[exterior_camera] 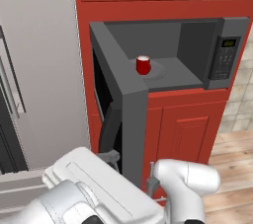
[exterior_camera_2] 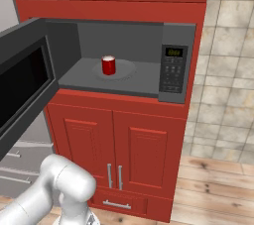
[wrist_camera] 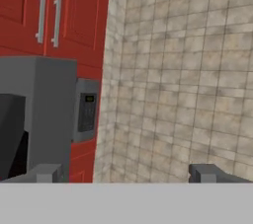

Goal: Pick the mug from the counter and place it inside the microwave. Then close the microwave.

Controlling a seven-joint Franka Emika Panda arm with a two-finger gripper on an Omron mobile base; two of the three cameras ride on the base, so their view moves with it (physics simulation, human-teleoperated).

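A: Going left to right, what comes first?

B: In the left base view, a pale grey panel (exterior_camera: pixel 44 65) on the far left, then the microwave door (exterior_camera: pixel 129 119) swung wide open toward the robot, its dark window facing left.

A: And the microwave itself?

B: The microwave (exterior_camera: pixel 192 45) is built into red cabinetry (exterior_camera_2: pixel 129 144). Its cavity is open and grey inside, with a round turntable (exterior_camera_2: pixel 124 70) on the floor.

A: Where is the mug?

B: The red mug (exterior_camera_2: pixel 108 65) stands upright on the turntable, inside the cavity, a little left of its middle. I cannot make out the handle.

A: Further right?

B: The keypad panel (exterior_camera_2: pixel 172 73) with a small green display (exterior_camera_2: pixel 174 52), then the beige tiled wall (exterior_camera_2: pixel 225 70) and a wooden floor (exterior_camera_2: pixel 218 194) below it.

A: The gripper?

B: In the hand view the gripper (wrist_camera: pixel 126 172) has its two dark fingertips (wrist_camera: pixel 202 172) spread wide apart with nothing between them. It is well away from the mug and looks past the door's edge at the tiled wall.
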